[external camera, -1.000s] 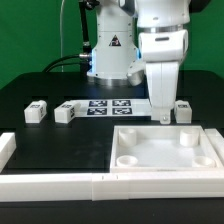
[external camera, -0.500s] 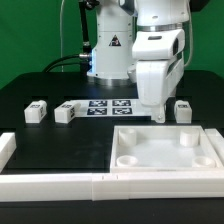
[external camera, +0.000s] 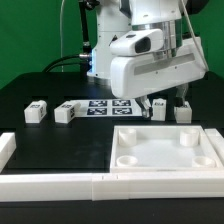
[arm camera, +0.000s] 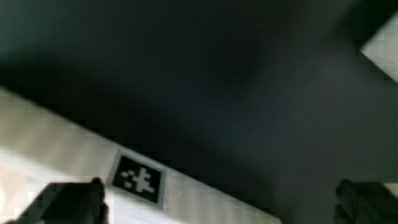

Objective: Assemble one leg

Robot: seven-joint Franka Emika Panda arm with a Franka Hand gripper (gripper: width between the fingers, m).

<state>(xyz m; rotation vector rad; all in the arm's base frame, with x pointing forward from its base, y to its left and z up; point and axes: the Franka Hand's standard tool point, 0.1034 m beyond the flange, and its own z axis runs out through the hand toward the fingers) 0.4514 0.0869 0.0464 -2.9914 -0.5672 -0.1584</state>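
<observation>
The gripper (external camera: 160,107) hung low over the black table (external camera: 40,90), with the arm's broad white hand housing tipped over above it. In the wrist view the gripper (arm camera: 217,203) stood released. Its two dark fingertips (arm camera: 71,204) sat far apart at opposite sides, and dark table and part of a white surface lay between them.

The leg (external camera: 183,111), a small white block with a black-and-white square tag, stood on the table under the jaws, toward the exterior view's right. It was between the open jaws but not gripped. Two other legs (external camera: 36,111) (external camera: 66,113) stood well apart from the jaws toward the exterior view's left. The marker board (external camera: 108,105), with its two rows of square tags, lay between those legs and the jaws.

The large tray-like part (external camera: 205,150) lay near the jaws on the side toward the camera, and its round corner recesses were visible.

No lettering could be read anywhere. In the wrist view a white ribbed surface (arm camera: 54,150) carried one square tag (arm camera: 137,178) close to one fingertip. I could not tell which part that surface belonged to.
</observation>
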